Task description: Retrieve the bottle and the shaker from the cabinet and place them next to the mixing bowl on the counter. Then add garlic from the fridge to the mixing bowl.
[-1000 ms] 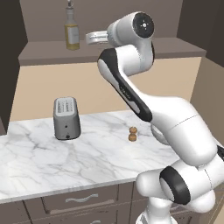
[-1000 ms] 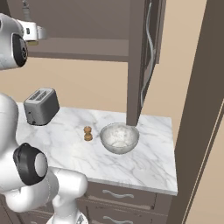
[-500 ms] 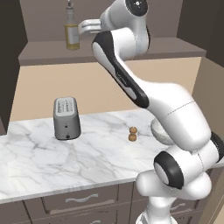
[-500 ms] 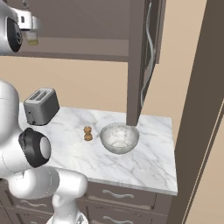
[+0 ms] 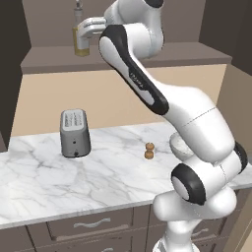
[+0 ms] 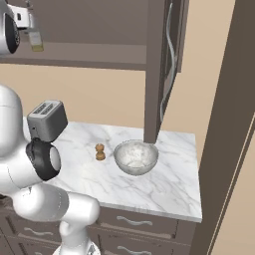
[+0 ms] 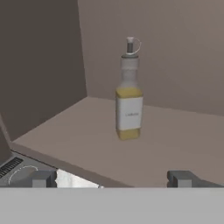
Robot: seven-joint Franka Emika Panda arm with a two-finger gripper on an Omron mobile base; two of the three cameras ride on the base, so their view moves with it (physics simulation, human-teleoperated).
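The arm has swung up and left to the cabinet (image 5: 123, 54), its fingers (image 7: 111, 178) spread wide and empty just short of the bottle (image 7: 128, 94) upright on the shelf, so that grab looks next, while the shaker (image 6: 100, 152) already stands on the bench (image 6: 164, 184) left of the empty mixing bowl (image 6: 136, 157).

Kitchen: marble counter (image 5: 59, 182) over drawers (image 5: 88, 227), toaster (image 5: 75, 133), wall cabinet (image 6: 99, 55), mixing bowl (image 6: 136, 157).

arm raised high, claw (image 7: 111, 178) spread wide, empty.
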